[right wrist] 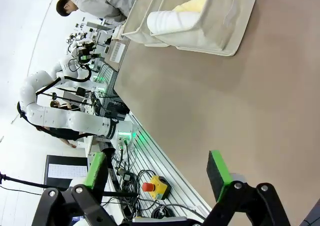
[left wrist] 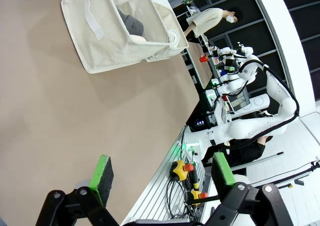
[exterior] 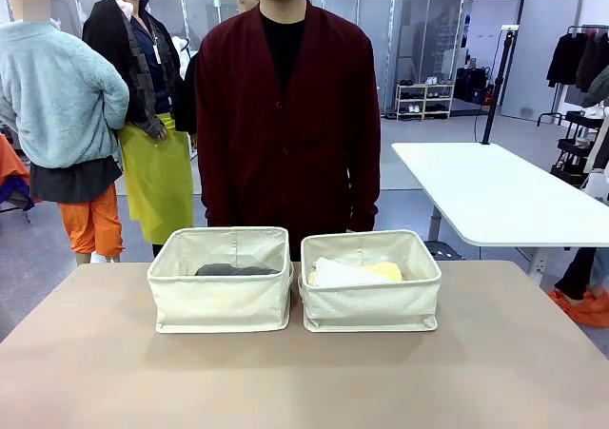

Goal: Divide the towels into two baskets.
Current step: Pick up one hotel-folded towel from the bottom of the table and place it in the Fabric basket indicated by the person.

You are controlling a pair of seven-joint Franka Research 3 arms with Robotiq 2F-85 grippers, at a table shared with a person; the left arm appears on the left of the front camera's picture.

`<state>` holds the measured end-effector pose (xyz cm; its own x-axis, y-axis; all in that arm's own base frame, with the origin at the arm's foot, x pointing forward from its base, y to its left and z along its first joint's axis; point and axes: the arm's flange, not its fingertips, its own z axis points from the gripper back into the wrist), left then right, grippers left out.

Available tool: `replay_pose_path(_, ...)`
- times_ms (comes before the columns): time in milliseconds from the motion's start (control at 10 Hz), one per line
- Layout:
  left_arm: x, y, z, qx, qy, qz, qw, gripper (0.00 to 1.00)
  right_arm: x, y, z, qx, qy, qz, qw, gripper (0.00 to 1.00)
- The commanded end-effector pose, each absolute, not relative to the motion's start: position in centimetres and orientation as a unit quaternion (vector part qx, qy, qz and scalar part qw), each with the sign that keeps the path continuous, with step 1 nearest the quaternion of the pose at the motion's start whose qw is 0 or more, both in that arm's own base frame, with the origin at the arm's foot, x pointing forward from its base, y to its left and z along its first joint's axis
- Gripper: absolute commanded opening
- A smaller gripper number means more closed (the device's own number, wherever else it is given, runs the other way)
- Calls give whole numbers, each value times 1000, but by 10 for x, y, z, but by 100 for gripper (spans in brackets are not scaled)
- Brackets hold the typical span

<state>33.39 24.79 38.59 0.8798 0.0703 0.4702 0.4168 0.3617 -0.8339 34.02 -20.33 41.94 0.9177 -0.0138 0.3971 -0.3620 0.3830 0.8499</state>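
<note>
Since the left basket [exterior: 221, 301] holds the dark grey towel [exterior: 236, 270] and the right basket [exterior: 371, 303] beside it holds white [exterior: 335, 273] and pale yellow [exterior: 385, 271] ones, dividing looks finished; the left claw [left wrist: 162, 173] and right claw [right wrist: 157, 171] hang spread and empty.

Front camera facing across the table [exterior: 304, 381]; both wrist cameras low, rolled sideways, sharing its baskets [exterior: 221, 279].

Setting: robotics lab, open hall. You see a beige worktable [exterior: 304, 372], a white table [exterior: 495, 196] beyond, grey floor, glass partitions [exterior: 400, 20], a shoe shelf [exterior: 424, 100], a clothes rack [exterior: 580, 63], emergency-stop buttons [right wrist: 155, 187] and cabling along the table edge.
</note>
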Motion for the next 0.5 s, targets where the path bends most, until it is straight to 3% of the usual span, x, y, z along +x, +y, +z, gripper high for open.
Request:
replay_pose_path(0, 329, 246, 388, -554, -225, -109, 794, 100, 338, -204, 420, 544, -172, 108, 814, 100)
replay_pose_path(400, 329, 246, 388, -554, -225, -109, 794, 100, 338, -204, 420, 544, -172, 108, 814, 100)
